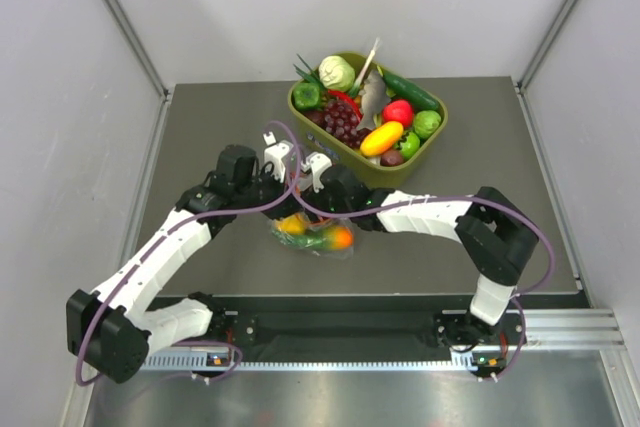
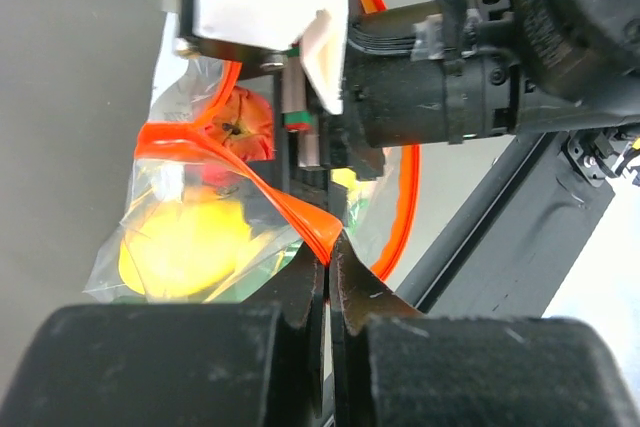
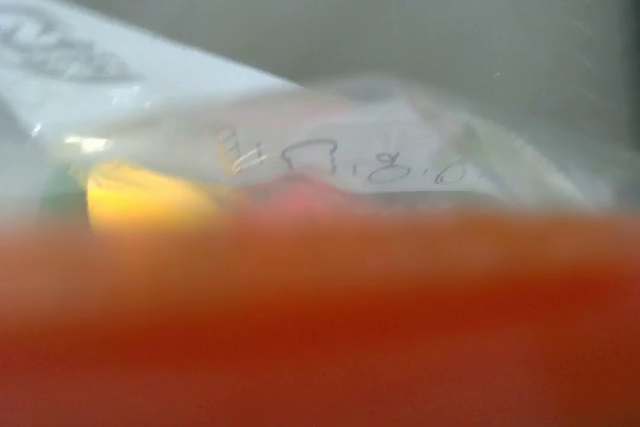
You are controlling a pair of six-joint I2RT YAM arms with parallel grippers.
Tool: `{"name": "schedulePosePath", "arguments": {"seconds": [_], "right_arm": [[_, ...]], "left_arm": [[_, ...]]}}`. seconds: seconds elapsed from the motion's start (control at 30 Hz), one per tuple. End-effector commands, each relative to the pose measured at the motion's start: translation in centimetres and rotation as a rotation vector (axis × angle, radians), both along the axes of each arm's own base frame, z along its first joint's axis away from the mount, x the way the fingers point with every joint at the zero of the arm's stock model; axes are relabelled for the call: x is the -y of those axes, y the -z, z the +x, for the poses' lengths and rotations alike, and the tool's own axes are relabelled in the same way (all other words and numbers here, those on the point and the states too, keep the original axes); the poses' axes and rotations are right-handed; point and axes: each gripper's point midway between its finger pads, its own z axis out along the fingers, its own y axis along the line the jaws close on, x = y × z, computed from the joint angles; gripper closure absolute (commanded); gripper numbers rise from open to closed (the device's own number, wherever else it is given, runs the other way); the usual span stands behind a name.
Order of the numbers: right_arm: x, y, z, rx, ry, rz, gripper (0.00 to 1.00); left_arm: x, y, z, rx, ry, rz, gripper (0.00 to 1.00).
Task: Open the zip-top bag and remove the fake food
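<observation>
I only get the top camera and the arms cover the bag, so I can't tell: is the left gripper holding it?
Observer: Yes. The left gripper is pinched shut on the orange-red zip strip of the zip-top bag.
Operator: What's inside?
Observer: A red fruit and a yellow lemon show through the plastic.
Operator: And the right wrist camera?
Observer: Blurry orange strip up close, handwriting on the white label behind.

- Both arms reach in over the counter (image 1: 200, 137). The left fingers (image 1: 284, 197) and right fingers (image 1: 312, 203) meet close together, and their tips are hard to make out from above.
- A clear bag (image 1: 318, 243) holding toy food (image 1: 341, 237) lies just under the fingers, on their near side.
- Beyond the fingers, to the right, stands a green tub (image 1: 408, 163) piled with fruit and vegetables (image 1: 382, 137).
</observation>
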Motion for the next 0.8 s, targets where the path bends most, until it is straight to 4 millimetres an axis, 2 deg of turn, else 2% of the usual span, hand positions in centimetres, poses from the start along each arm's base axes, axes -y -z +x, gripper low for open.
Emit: {"name": "schedulePosePath", "arguments": {"seconds": [0.0,0.17,0.27,0.3,0.37,0.43,0.57,0.77], "right_arm": [[-0.5,0.6,0.7,0.033,0.025,-0.053,0.24],[-0.9,1.6,1.3,0.027,0.053,-0.055,0.27],[-0.7,2.0,1.4,0.027,0.073,-0.049,0.37],[-0.8,1.9,1.5,0.031,0.078,-0.047,0.46],[-0.4,1.9,1.9,0.04,0.106,-0.052,0.54],[-0.2,1.3,2.0,0.051,0.12,-0.039,0.61],[0.0,-1.0,1.6,0.059,0.124,0.025,0.62],[1.2,-5.7,0.3,0.086,0.133,0.133,0.6]], "left_arm": [[0.6,-1.9,0.3,0.098,0.04,-0.047,1.0],[0.6,-1.8,0.2,0.101,0.048,-0.044,1.0],[0.6,-1.6,0.1,0.099,0.051,-0.04,1.0],[0.6,-1.5,0.0,0.098,0.054,-0.039,1.0],[0.5,-1.3,0.1,0.094,0.052,-0.035,1.0],[0.4,-1.1,0.1,0.089,0.045,-0.029,1.0],[0.2,-0.5,0.4,0.079,0.026,-0.01,1.0],[-0.2,0.1,0.6,0.063,0.004,0.013,1.0]]}}
